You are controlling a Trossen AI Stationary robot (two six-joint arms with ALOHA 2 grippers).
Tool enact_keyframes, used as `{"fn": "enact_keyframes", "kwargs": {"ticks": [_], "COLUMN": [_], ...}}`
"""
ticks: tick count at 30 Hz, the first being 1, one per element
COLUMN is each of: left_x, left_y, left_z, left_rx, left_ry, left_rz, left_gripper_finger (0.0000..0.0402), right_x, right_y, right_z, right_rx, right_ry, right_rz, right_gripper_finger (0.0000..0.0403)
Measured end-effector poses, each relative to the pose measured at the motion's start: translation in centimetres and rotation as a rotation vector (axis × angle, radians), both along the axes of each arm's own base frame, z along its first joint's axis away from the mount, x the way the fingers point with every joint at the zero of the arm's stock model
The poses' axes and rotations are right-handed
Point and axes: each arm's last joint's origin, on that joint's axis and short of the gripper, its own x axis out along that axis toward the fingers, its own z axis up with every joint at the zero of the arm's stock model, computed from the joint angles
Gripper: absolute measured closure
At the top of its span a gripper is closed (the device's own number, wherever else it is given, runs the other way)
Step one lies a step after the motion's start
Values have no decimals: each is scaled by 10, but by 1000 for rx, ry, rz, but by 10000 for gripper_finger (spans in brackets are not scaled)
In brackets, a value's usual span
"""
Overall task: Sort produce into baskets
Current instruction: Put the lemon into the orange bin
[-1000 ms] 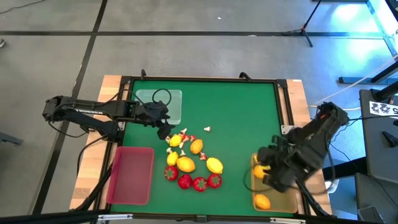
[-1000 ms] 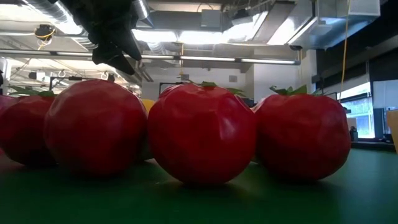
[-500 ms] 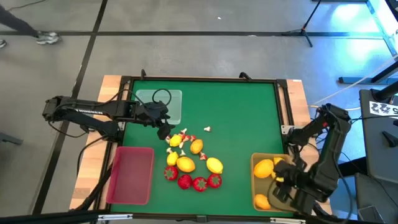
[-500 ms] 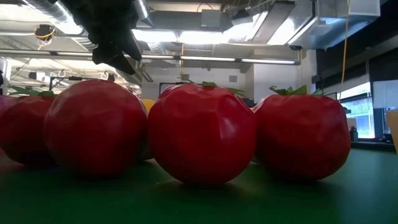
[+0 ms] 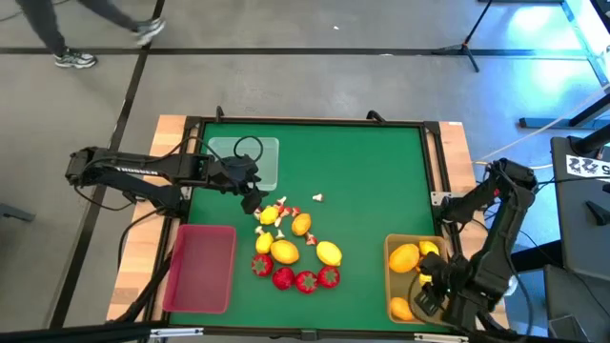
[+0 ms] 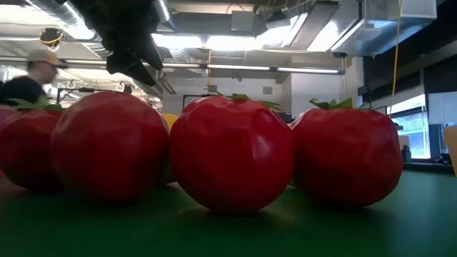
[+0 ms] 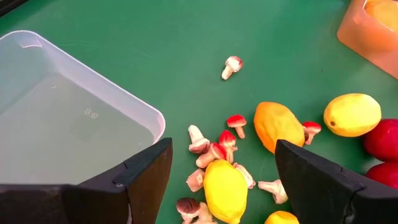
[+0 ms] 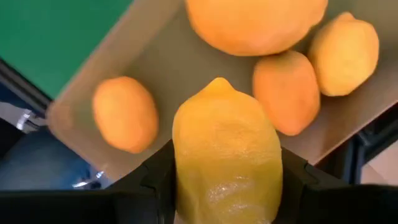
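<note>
My right gripper (image 8: 227, 180) hangs over the near end of the tan basket (image 5: 393, 276) at the table's near right, shut on a yellow lemon (image 8: 225, 149). Several lemons and orange fruits (image 8: 124, 114) lie in that basket. My left gripper (image 5: 251, 197) stands open and empty above the produce pile at mid-table, with a lemon (image 7: 225, 190), an orange fruit (image 7: 280, 126) and small white-and-red bits (image 7: 231, 66) below it. Red tomatoes (image 5: 305, 280) rest on the mat at the pile's near side. The clear basket (image 5: 272, 152) and red basket (image 5: 200, 269) are on the left. My right gripper pinches the lemon by its two long sides (image 8: 183, 168) between its two fingers. The fingers come from above, pointing down. The lemon's pointed end (image 8: 217, 84) shows past the fingers. It is lifted clear above the tan basket's floor and the fruit lying there.
Two more lemons (image 5: 329, 252) lie at the pile's near right. In the low view the tomatoes (image 6: 232, 153) fill the foreground. Bare green mat (image 5: 372, 171) stretches across the far right of the table. A person (image 5: 57, 24) walks past on the floor beyond the table.
My right gripper has swung toward the table's near right corner and gone down over the tan basket, rolling about its own axis, the lemon still between its fingers. Most of this happened early in the second. A person has come into view beyond the far left.
</note>
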Motion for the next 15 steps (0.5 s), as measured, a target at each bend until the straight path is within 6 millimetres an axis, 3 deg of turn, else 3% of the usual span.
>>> {"fn": "enact_keyframes", "kwargs": {"ticks": [9,15], "left_x": [0,0], "left_y": [0,0], "left_z": [0,0], "left_rx": [-1,-3], "left_ry": [0,-1], "left_rz": [1,3], "left_gripper_finger": [123,123], "right_x": [26,31], "right_y": [-12,-11], "right_z": [-24,-39], "right_rx": [37,102], "right_ry": [-13,-20], "right_rz": [144,187], "right_gripper_finger": [233,233]}}
